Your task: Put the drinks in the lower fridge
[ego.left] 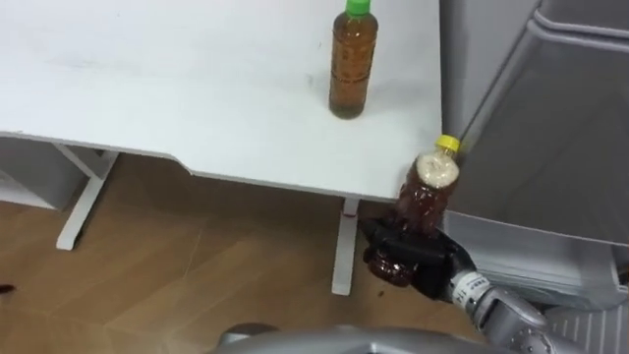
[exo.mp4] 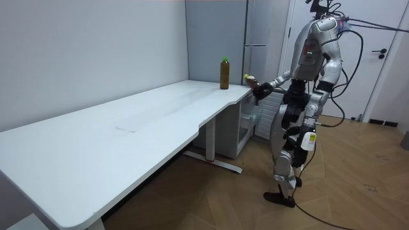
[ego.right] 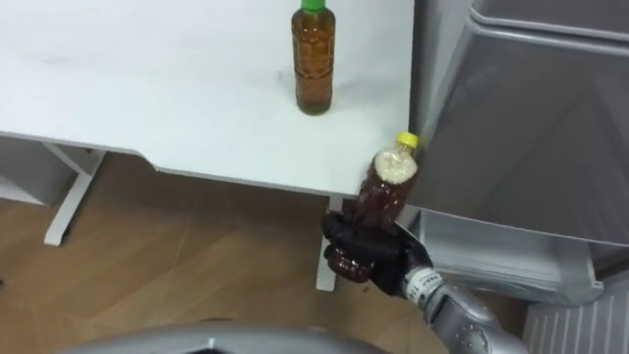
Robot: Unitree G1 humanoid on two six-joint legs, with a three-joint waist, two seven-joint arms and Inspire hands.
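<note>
The robot stands on the wooden floor [ego.left: 177, 275] at the end of the long white desk [ego.left: 197, 88], just beside the tall grey fridge [ego.left: 560, 128]. Its right hand [ego.left: 408, 258] reaches forward from the lower right, dark fingers curled tight round the lower half of a clear plastic bottle of brown drink with a yellow cap [ego.left: 428, 192]. That bottle is in the air, tilted with the cap up and away from the robot, just off the desk's near corner on the fridge side and not resting on the top. A second brown drink bottle with a green cap [ego.left: 352, 69] stands upright on the desk, near its fridge-side edge and well apart from the held one. In the room view the left hand [exo.mp4: 306, 137] hangs by the robot's hip; its state cannot be told
</note>
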